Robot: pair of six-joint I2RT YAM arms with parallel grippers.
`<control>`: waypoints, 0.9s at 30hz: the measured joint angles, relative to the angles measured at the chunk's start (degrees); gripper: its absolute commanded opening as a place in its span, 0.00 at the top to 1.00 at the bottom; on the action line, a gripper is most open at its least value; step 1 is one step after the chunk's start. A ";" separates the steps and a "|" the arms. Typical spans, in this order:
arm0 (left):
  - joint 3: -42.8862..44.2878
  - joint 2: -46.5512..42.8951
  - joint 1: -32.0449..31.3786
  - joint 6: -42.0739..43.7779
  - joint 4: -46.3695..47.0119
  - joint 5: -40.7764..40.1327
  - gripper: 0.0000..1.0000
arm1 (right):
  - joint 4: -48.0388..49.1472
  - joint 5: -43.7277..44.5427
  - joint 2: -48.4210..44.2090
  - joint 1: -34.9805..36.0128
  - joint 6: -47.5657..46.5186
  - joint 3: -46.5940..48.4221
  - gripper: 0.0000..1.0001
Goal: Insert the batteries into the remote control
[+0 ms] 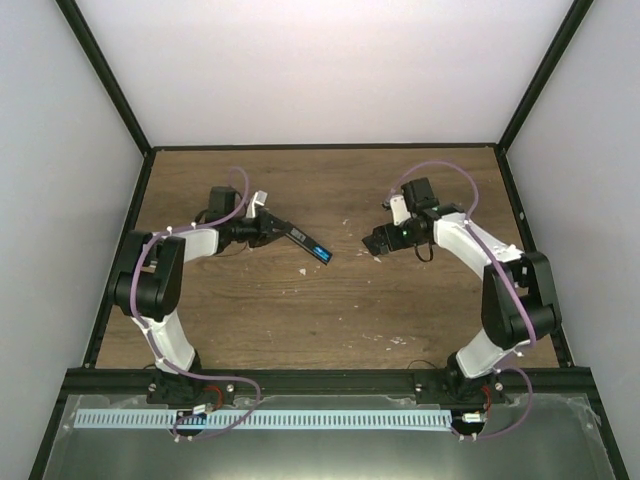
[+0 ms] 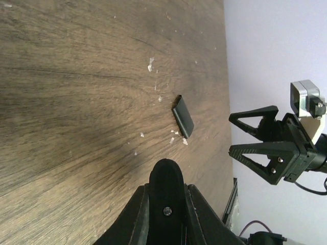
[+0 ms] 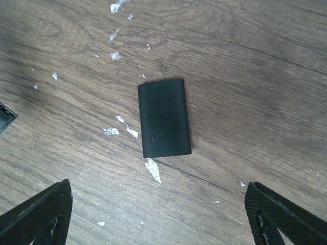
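My left gripper (image 1: 262,229) is shut on one end of the black remote control (image 1: 300,240) and holds it pointing toward the table's middle. A bright-blue strip, the batteries (image 1: 320,250), shows near the remote's free end; I cannot tell them apart. In the left wrist view the remote's rounded end (image 2: 166,176) sticks out between my fingers (image 2: 139,209). My right gripper (image 1: 376,243) is wide open. In the right wrist view it (image 3: 158,188) hovers over the small black cover piece (image 3: 163,117), which lies flat on the wood and also shows in the left wrist view (image 2: 183,116).
White flecks (image 3: 153,170) are scattered on the wooden table (image 1: 330,320) around the cover. A corner of the remote (image 3: 5,116) shows at the left edge of the right wrist view. Black frame posts and white walls enclose the table.
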 measured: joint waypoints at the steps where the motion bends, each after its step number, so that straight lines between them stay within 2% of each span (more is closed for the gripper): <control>1: 0.00 0.00 0.00 0.39 -0.52 -0.15 1.00 | -0.35 0.00 0.61 0.02 -0.44 0.33 0.16; 11: 0.70 0.24 0.00 2.99 -3.58 -1.27 1.00 | -4.48 1.29 8.11 0.68 -3.10 7.67 0.24; 27: 4.63 2.01 0.00 7.52 -9.81 -1.42 1.00 | -7.87 4.09 15.63 4.13 -4.68 11.37 0.25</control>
